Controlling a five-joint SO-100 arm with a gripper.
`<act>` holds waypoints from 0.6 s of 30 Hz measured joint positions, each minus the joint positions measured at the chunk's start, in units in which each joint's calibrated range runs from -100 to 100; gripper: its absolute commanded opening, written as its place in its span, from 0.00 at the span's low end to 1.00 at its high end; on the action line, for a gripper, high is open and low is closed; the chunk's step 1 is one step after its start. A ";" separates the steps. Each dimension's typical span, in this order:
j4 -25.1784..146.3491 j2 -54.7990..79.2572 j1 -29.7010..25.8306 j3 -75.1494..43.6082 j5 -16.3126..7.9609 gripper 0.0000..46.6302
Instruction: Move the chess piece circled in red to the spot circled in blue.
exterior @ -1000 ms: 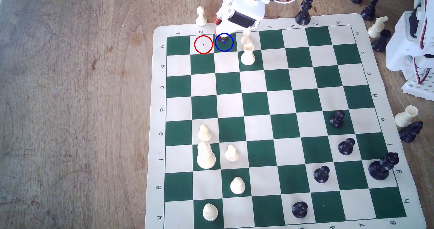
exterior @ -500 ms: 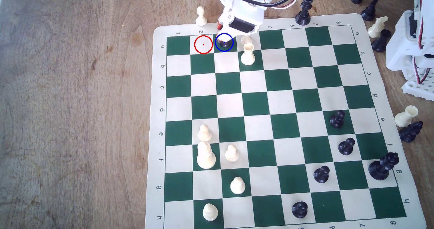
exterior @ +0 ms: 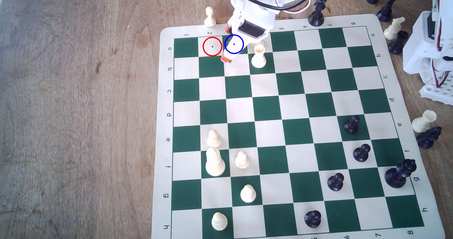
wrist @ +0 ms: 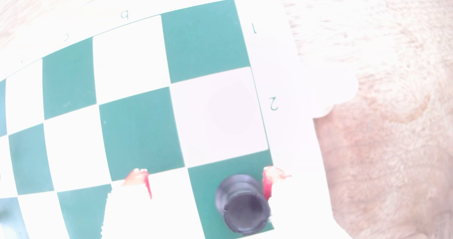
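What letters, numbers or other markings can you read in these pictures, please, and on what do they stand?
"1 2 5 6 7 8": far border of the chess mat; 3 and 4 are hidden by the arm.
"a b c d e f g h": both side borders.
"5 6 7 8": near border, cut off.
The chess pieces carry no text.

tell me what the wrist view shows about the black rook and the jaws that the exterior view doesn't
Wrist view: the black rook stands upright on a dark green square beside the 2 label. The gripper is open: one red-tipped jaw sits right beside the rook, the other far off over a neighbouring cream square.

Exterior view: the blue ring marks that square, the red ring marks the bare cream square beside it, and a cream rook stands nearby.

Both: the green and cream board, the red jaw tips, wooden table.
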 measured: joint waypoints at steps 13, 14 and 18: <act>-1.51 -23.21 -0.66 15.09 -0.39 0.51; -1.35 -25.14 -1.03 15.73 -0.49 0.51; 0.96 -39.21 -4.35 25.12 -0.78 0.52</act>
